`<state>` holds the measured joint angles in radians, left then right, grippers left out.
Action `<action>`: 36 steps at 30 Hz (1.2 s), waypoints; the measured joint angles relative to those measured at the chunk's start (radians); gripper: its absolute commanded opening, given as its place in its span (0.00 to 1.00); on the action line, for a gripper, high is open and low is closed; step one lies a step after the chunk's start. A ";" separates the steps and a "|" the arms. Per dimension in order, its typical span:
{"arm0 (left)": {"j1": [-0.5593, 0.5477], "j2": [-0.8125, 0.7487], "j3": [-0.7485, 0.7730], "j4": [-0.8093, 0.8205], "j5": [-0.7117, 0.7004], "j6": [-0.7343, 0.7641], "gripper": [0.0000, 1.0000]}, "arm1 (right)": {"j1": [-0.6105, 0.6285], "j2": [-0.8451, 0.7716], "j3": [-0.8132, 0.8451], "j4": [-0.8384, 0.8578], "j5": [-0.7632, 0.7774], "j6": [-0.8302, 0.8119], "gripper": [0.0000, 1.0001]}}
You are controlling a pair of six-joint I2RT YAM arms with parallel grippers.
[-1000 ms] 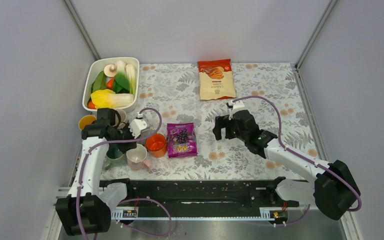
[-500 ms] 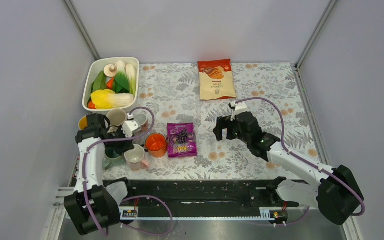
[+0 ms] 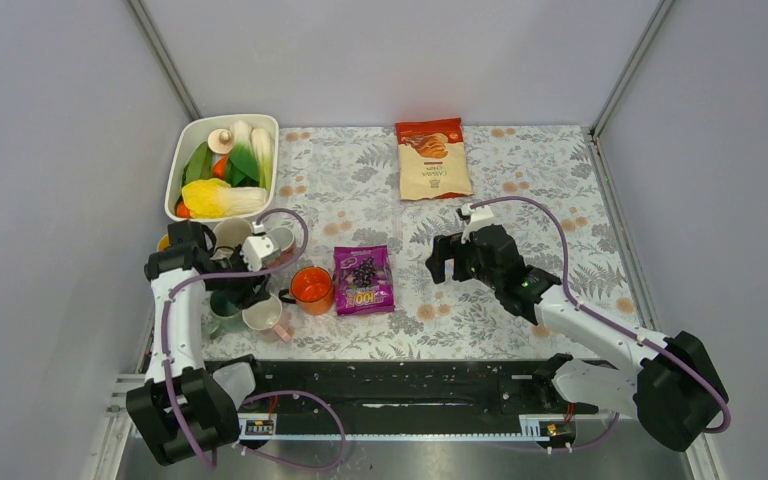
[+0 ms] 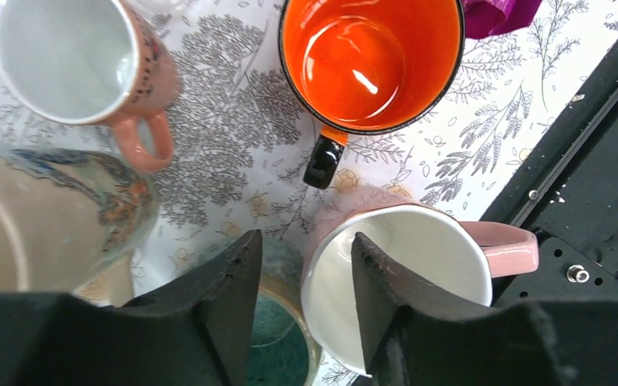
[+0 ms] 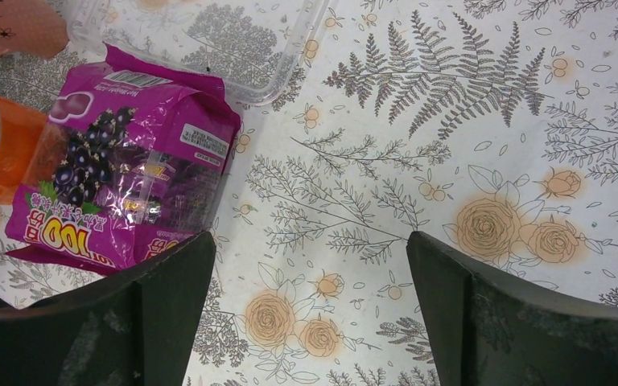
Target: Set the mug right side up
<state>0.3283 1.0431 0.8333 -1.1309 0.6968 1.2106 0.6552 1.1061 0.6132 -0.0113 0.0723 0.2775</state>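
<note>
The pink mug (image 3: pixel 262 316) stands mouth up at the near left of the table, its handle pointing toward the front edge. In the left wrist view the pink mug (image 4: pixel 418 281) shows its white inside. My left gripper (image 4: pixel 307 265) straddles its rim, one finger inside the mug and the other outside over a teal mug (image 4: pixel 278 354). The jaws are partly open, with a gap on both sides of the mug wall. My right gripper (image 5: pixel 310 265) is wide open and empty, low over the bare cloth at mid table (image 3: pixel 450 258).
An orange mug (image 3: pixel 312 287), a purple snack bag (image 3: pixel 363 281), a small pink mug (image 4: pixel 88 60) and a cream mug (image 4: pixel 40 217) crowd the left gripper. A white tub of vegetables (image 3: pixel 222 168) is at the back left and an orange chip bag (image 3: pixel 432 158) at the back. A black rail (image 3: pixel 400 375) runs along the front edge.
My left arm has turned a little and the pink mug has shifted a little left. My right arm has barely moved.
</note>
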 measured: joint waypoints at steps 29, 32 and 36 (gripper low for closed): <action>-0.431 -0.281 -0.334 1.032 -0.571 -0.961 0.99 | -0.440 -0.436 -0.240 -0.016 0.227 -0.058 0.99; -0.431 -0.286 -0.334 1.089 -0.584 -0.980 0.99 | -0.440 -0.428 -0.261 -0.007 0.225 -0.061 0.99; -0.431 -0.290 -0.334 1.122 -0.595 -0.990 0.99 | -0.440 -0.403 -0.261 0.020 0.222 -0.061 0.99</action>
<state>-0.1028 0.7536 0.4995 -0.0086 0.1017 0.2203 0.2150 0.7033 0.3527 0.0090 0.2943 0.2161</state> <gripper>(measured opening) 0.988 0.993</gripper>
